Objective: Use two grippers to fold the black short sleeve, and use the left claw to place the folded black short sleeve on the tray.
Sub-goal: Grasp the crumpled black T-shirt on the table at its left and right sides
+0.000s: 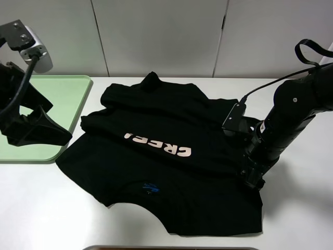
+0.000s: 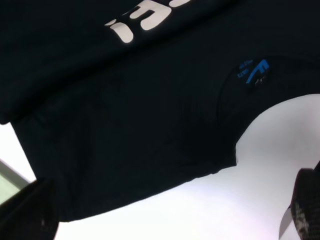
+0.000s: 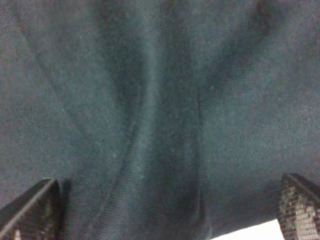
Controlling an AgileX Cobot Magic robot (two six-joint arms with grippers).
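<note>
One black short sleeve (image 1: pixel 156 172) just beside the tray (image 1: pixel 57 94)

This looks like a robotics laboratory with a test bench. A plain white table (image 1: pixel 41 208) stands before bare white wall panels (image 1: pixel 161 36) with straight vertical seams, at 12 o'clock. The black left arm (image 1: pixel 23 120), which carries a silver-grey camera (image 1: pixel 31 44), is at 9 o'clock, and the cabled black right arm (image 1: pixel 291 112) is at 3 o'clock. A pale green tray (image 1: pixel 62 86) lies at 10 o'clock and a black T-shirt (image 1: pixel 156 166) is spread in the centre.
</note>
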